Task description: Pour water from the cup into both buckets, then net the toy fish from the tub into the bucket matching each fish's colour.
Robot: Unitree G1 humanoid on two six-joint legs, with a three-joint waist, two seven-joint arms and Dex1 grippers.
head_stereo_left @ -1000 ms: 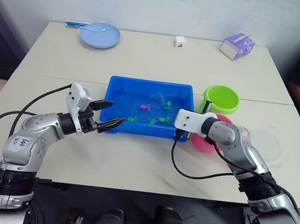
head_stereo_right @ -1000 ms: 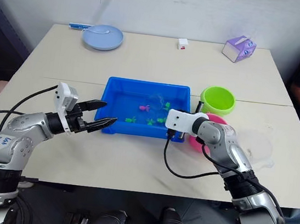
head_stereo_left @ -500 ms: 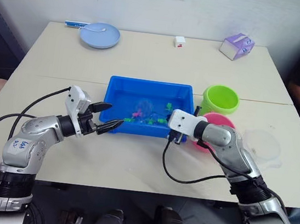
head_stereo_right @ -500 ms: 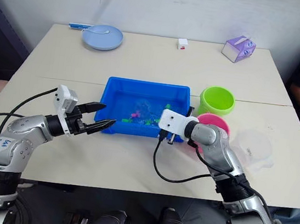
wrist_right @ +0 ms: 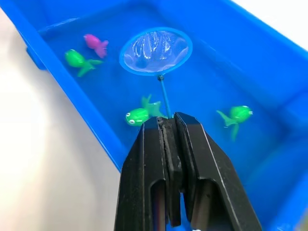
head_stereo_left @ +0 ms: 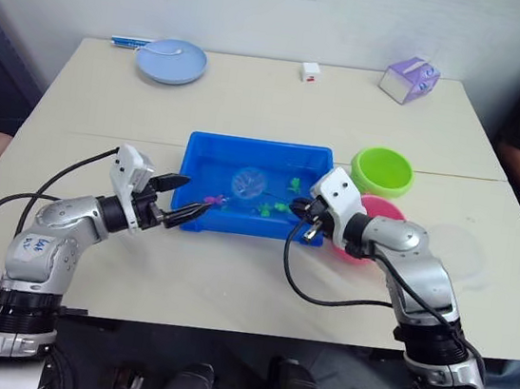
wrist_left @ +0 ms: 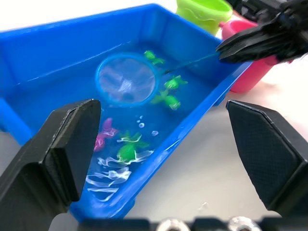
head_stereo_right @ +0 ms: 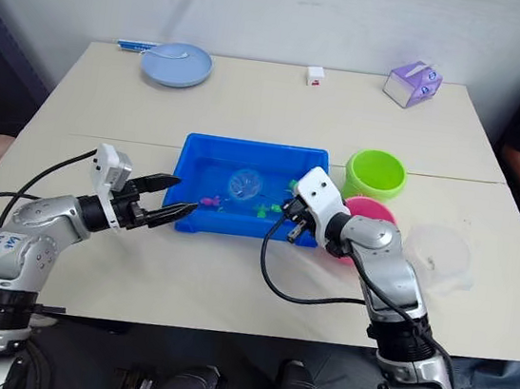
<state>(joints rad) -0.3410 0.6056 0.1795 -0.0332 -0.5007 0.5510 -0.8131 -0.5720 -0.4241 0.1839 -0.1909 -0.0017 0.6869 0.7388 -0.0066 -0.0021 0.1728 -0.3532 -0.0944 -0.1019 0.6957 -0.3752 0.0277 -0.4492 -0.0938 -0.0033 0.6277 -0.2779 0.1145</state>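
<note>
— How is the right gripper (wrist_right: 172,126) seen to be set?

— Its two black fingers are pressed together on the thin handle of the net (wrist_right: 155,51), at the tub's right end. The blue hoop is held out over the water near the middle of the tub (head_stereo_left: 199,148), and no fish can be made out in the mesh.

— And the left gripper (head_stereo_left: 185,199)?

— It is held spread wide with nothing between its fingers, just beside the tub's left wall, its tips close to the near left corner of the tub.

— Where is the tub placed?

— At the centre of the tabletop (head_stereo_left: 255,88). Water is seen in it, with ripples near the front wall.

— Where are the toy fish?

— A magenta fish (wrist_right: 96,44) lies toward the tub's left end, with a green fish (wrist_right: 79,60) just beside it. Three more green ones are gathered toward the right end, near the net's handle.

— The buckets?

— The green bucket (head_stereo_left: 384,171) stands just off the tub's right end, toward the far side. The pink bucket (head_stereo_left: 380,210) stands in front of it, partly hidden behind the right arm.

— The cup?

— The clear cup (head_stereo_right: 438,258) is seen near the right edge of the tabletop, beside the pink bucket.

— Anything else on the tabletop?

— A pale blue plate (head_stereo_left: 172,59) near the far left corner and a purple box (head_stereo_left: 410,79) near the far right corner.
</note>
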